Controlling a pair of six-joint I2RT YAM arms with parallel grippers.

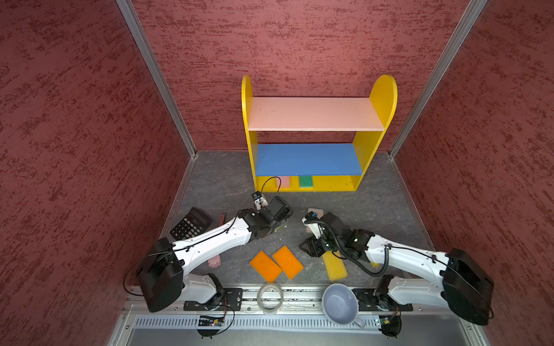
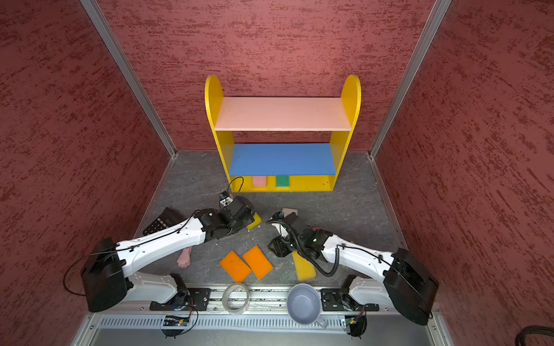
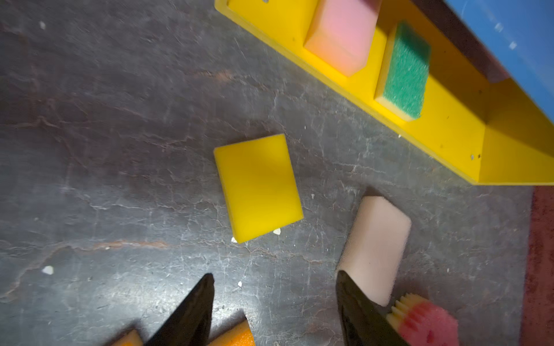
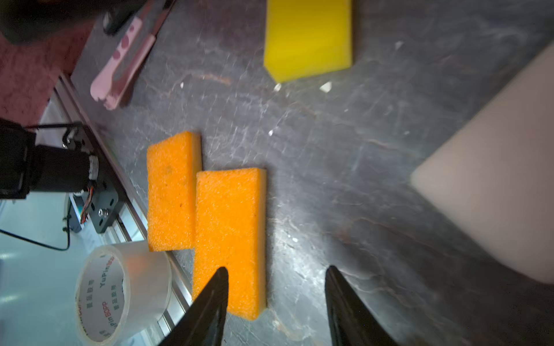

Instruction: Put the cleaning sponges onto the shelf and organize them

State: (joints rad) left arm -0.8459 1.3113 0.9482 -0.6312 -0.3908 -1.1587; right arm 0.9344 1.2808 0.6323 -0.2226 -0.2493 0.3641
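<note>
In both top views, a pink sponge (image 1: 284, 181) and a green sponge (image 1: 306, 181) are lying on the base of the shelf (image 1: 383, 99). Left wrist view: the left gripper (image 3: 274, 277) is hovering spread and empty near a yellow sponge (image 3: 257, 187). Right wrist view: the right gripper (image 4: 275, 269) is hanging spread and empty near an orange sponge (image 4: 229, 239).

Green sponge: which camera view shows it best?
Left wrist view: the green sponge appears large and close on the shelf. Both top views show only its small front part; the right wrist view none.
</note>
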